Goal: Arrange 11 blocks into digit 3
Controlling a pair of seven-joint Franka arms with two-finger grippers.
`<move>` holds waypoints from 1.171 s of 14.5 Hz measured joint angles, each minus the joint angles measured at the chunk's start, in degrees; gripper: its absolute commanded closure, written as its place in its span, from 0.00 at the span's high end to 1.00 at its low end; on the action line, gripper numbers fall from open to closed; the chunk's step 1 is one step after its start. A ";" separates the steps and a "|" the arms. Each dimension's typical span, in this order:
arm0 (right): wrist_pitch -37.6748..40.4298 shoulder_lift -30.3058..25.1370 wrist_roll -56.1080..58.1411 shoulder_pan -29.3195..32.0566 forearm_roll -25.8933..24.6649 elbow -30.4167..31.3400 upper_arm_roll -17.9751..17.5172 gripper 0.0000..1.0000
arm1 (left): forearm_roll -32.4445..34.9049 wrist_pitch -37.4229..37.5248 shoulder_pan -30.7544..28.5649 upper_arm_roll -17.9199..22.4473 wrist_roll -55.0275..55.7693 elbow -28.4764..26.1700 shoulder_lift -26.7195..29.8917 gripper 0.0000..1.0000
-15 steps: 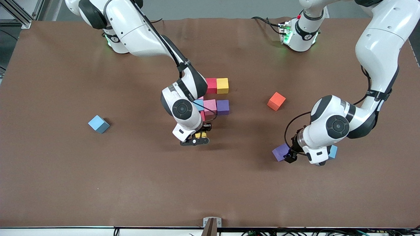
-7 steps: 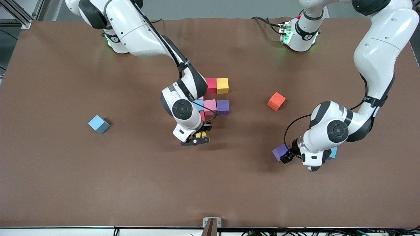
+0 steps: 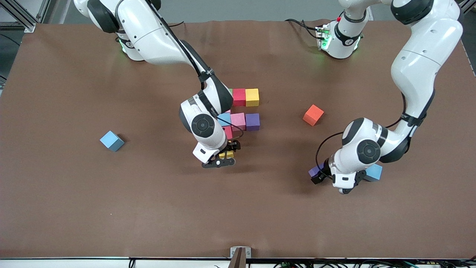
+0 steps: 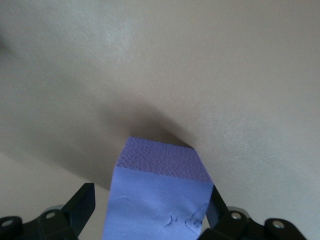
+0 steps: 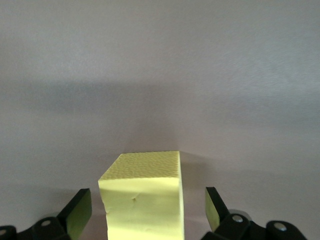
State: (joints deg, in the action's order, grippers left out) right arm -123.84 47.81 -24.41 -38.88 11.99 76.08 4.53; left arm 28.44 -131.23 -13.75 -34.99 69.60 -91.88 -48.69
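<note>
Purple block [image 4: 159,200] sat between spread fingers of left hand [image 4: 150,212], one side gapped; right hand [image 5: 145,207] spread, straddled yellow block [image 5: 142,197], untouching.

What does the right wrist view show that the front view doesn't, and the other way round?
Only the right wrist view shows clear gaps between the small yellow foam cube and both fingers of the right claw: it is open, the cube standing free on the table.

Only the front view shows the part-built row of cubes, the loose light blue foam cube, the orange foam cube, and the left claw at a purple foam cube.

Both show the yellow cube and the brown table.
</note>
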 measured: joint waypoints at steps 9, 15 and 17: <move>26.35 -12.41 11.97 17.62 0.00 -3.30 0.27 1.00 | -4.51 -0.37 5.04 -0.30 11.12 3.27 0.46 0.24; 28.24 -19.37 28.89 29.43 -2.65 7.11 0.38 1.00 | -4.80 -0.10 13.46 -1.91 35.86 3.45 0.67 0.22; 22.68 -21.96 35.07 32.36 -4.58 13.84 0.37 1.00 | -4.79 -0.09 16.35 -1.98 47.68 3.47 0.67 0.22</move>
State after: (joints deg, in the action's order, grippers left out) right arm -101.16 25.85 10.66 -6.53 7.41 89.91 4.90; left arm 23.65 -131.31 2.60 -36.97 117.28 -88.41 -48.01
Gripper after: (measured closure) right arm 0.000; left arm 0.392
